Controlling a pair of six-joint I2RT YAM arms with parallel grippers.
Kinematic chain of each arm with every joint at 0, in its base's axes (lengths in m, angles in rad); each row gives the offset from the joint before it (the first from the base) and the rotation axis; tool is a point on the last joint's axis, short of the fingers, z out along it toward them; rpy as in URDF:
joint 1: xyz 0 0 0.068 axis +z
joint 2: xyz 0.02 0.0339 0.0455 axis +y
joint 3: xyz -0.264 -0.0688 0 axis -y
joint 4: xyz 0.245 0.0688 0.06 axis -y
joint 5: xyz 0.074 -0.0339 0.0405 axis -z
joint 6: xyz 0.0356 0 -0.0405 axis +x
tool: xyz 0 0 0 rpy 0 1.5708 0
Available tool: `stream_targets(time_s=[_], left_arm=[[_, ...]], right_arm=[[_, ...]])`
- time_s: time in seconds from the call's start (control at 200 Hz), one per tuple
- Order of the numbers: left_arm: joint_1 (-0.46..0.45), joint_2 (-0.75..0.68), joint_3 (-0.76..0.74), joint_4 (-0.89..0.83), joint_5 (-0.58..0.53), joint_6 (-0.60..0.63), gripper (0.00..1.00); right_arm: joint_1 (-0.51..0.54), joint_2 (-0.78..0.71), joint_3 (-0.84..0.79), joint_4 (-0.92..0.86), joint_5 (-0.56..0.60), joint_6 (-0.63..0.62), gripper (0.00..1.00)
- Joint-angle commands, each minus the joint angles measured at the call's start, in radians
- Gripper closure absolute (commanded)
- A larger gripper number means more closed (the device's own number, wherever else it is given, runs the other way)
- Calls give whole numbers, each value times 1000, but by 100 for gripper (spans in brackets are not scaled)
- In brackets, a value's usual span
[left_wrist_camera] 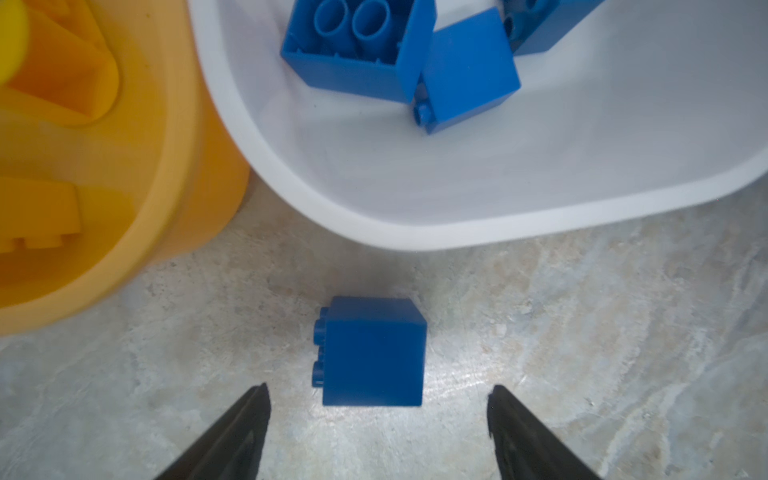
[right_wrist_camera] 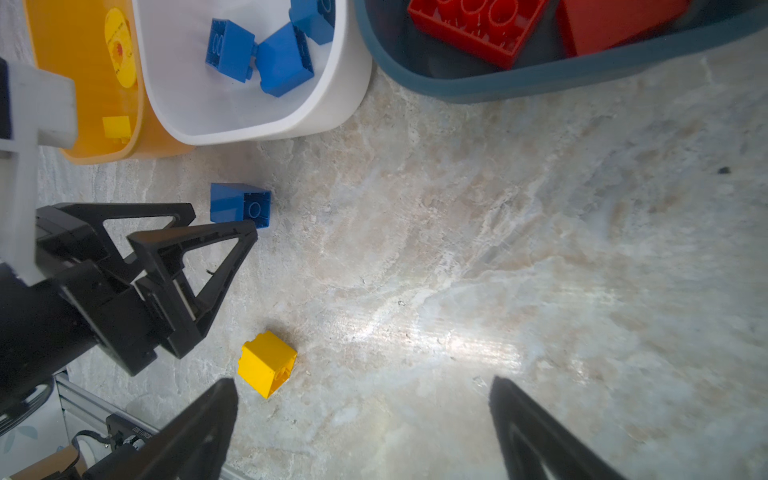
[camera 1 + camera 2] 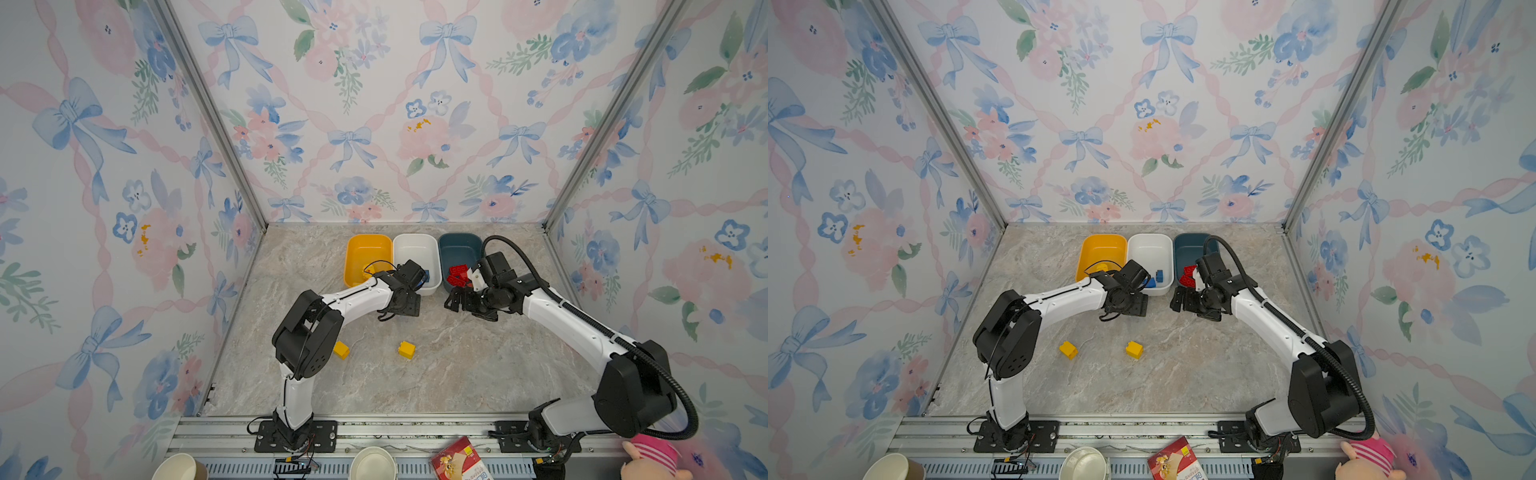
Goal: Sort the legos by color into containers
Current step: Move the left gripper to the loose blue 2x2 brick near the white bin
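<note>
Three containers line the worktop's twelve o'clock edge in both top views: yellow tub [image 3: 368, 249], white tub [image 3: 415, 249] and teal tub [image 3: 459, 249], the last with red legos [image 3: 457, 274] inside. A yellow brick [image 3: 407, 349] lies loose toward six o'clock, with a second yellow brick [image 3: 341, 350] at its nine o'clock. The left end effector [image 3: 401, 309] hangs just in front of the white tub, and the right end effector [image 3: 455, 301] is at its three o'clock.

From the left wrist, the jaws stand wide apart and empty. A loose blue brick [image 1: 372, 353] lies on the worktop at the end effector's twelve o'clock, centred between the fingertips and just short of the white tub's rim. It rests on its side, studs facing one finger, and is near-cubic with no real long axis.

From the right wrist, that end effector gapes empty too. It is nearer the yellow brick and well apart from the blue one. I'd judge the left arm better placed for the blue brick.
</note>
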Motion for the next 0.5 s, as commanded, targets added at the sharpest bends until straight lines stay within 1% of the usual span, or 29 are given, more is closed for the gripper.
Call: stream_targets(time_s=[0.0, 0.245, 0.495], left_arm=[[-8, 33, 29, 6, -27, -4, 17], [-11, 78, 61, 13, -43, 1, 20], [-11, 109, 82, 12, -76, 4, 28]], right_arm=[[-11, -34, -14, 11, -12, 12, 3], [-17, -38, -15, 12, -13, 12, 3], [-19, -39, -17, 14, -14, 15, 3]])
